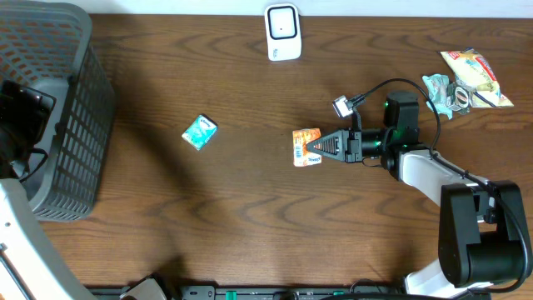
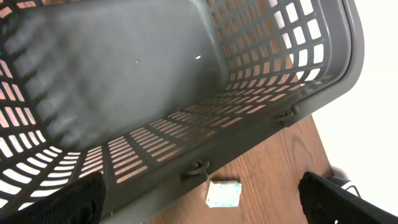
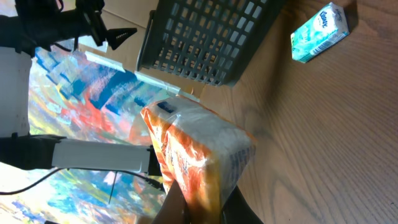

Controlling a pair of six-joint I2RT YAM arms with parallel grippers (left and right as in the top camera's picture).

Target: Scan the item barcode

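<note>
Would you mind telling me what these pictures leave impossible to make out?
- Barcode on the orange packet: in the overhead view it is too small. In the right wrist view the packet's lower part is hidden by the right gripper and cut off by the frame edge.
- Print on the snack packets: overhead, too small.
- Floor of the basket: left wrist, blurred.

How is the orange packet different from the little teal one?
The orange packet is clamped in the right gripper; the teal packet lies free on the table, untouched. The orange packet sits near the table's middle, the teal packet further toward the basket. Both are small printed packs.
</note>
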